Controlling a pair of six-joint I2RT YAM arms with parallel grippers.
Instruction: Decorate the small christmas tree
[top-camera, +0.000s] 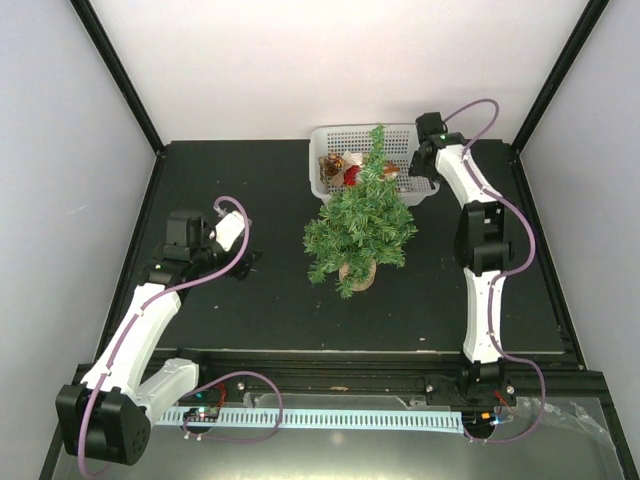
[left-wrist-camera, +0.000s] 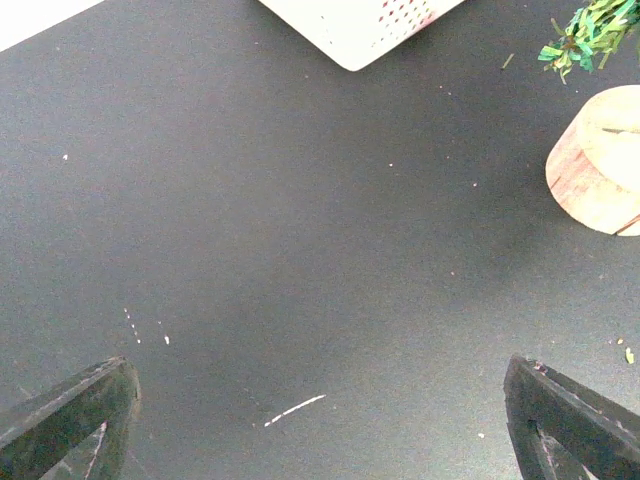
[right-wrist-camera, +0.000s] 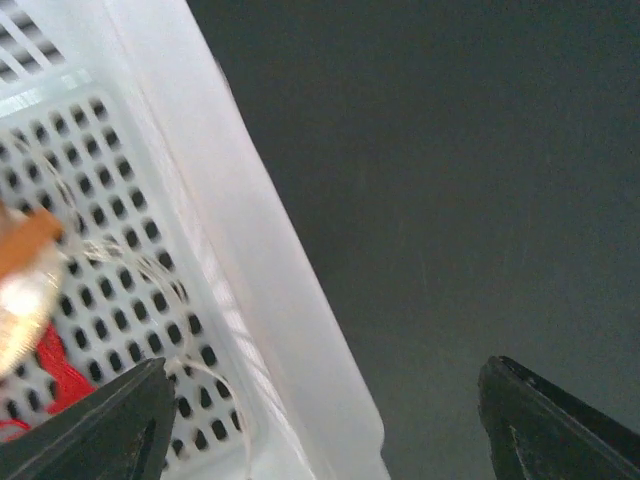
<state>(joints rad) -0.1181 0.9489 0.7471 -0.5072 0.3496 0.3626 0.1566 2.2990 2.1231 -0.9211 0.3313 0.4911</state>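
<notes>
Left gripper (left-wrist-camera: 320, 378) of mine hangs well above the bare black bench (left-wrist-camera: 300, 220) with its jaws spread wide and nothing between them. From there the small christmas tree (top-camera: 360, 218) stands off to my right and a little farther out, well apart from that gripper; only the edge of its round wooden base (left-wrist-camera: 600, 160) and a few green needle tips show at the right side of the left wrist view. The tree is upright near the middle of the bench, its base resting flat on the surface and its thin top reaching up in front of the white basket (top-camera: 316, 165). The basket sits just behind the tree at the far side, holding a red ornament (top-camera: 352, 176) and a brownish one (top-camera: 333, 162). My right gripper (right-wrist-camera: 320, 380) is farthest out, over the basket's right end, beyond and to the right of the tree. Its jaws are released and wide, one finger over the perforated basket floor, the other over the bench, with the basket wall (right-wrist-camera: 270, 290) between them and nothing grasped
</notes>
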